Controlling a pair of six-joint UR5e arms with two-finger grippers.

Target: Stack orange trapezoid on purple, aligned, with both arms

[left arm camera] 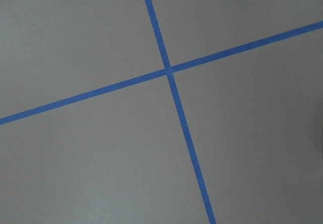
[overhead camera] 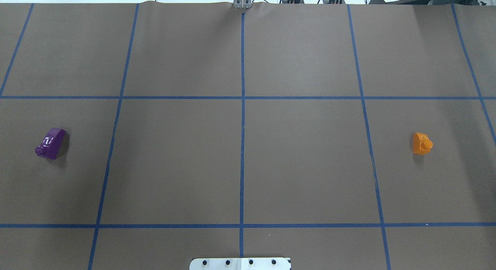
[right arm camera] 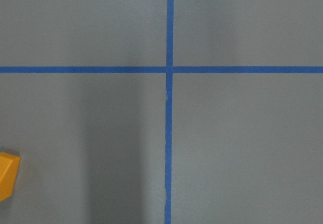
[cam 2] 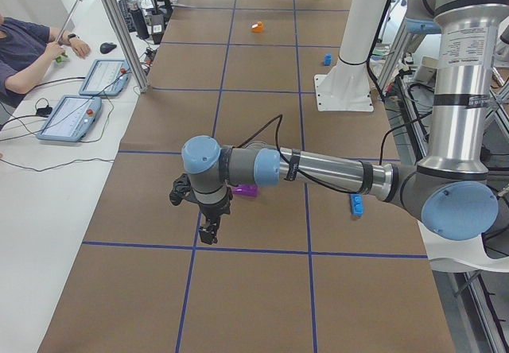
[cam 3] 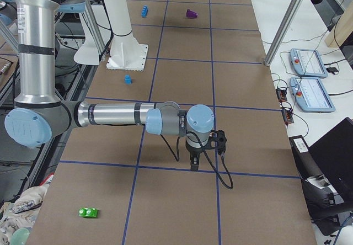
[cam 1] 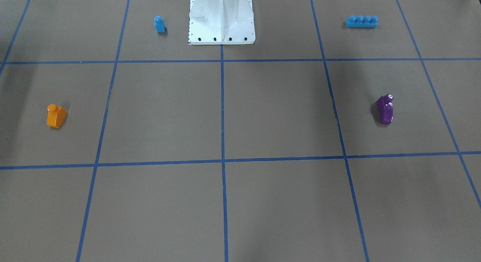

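Orange trapezoid [overhead camera: 421, 143] is seen lying on the table [overhead camera: 248, 165] at the right side and purple [overhead camera: 51, 143] at the left side, well apart, neither touched. Left gripper [cam 2: 208, 240] is held above the table near purple, and right gripper [cam 3: 194, 166] above the table near orange trapezoid. Whether either gripper's fingers are apart or together cannot be told.

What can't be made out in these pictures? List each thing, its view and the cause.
Purple brick: left side view, mostly behind the left arm.
Orange trapezoid: right wrist view, cut off by the left edge.
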